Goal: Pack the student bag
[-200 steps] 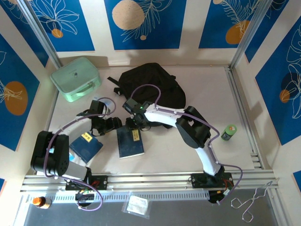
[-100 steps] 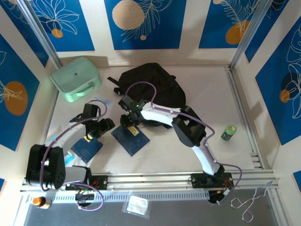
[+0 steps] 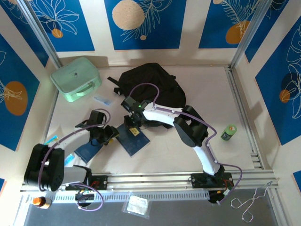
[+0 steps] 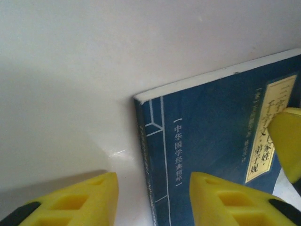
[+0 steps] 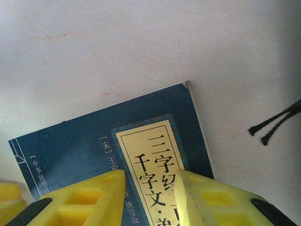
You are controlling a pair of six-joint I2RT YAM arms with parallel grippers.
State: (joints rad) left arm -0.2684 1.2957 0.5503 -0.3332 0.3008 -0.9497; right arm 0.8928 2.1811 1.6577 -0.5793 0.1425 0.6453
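The student bag (image 3: 150,84) lies slumped on the bench (image 3: 207,94), to the right of the mint-green case (image 3: 75,78) and apart from it, about as far back as the case, with a strap trailing toward the case

Right of the case and nearer the arm bases than it, a dark blue book (image 3: 136,141) lies flat and skewed on the bench. Both arms reach down to it

The left pincer (image 3: 109,133) sits at the book's corner on the case side. In the left wrist view its yellow fingers (image 4: 70,200) stand apart: one is over bare bench, the other over the blue cover, and the book's white-edged side runs between them. It is clamped on nothing

The right pincer (image 3: 131,128) is at the end of the book farther from the arm bases, on the side away from the case. In the right wrist view its two fingers are parted by a narrow gap above the yellow title label (image 5: 155,155). I cannot tell whether they touch the cover

A second dark blue book (image 3: 89,149) lies almost straight toward the arm bases from the case. A small blue packet (image 3: 102,100) lies just right of the case, on its nearer side. A green can (image 3: 229,132) stands far to the right of the case, well apart
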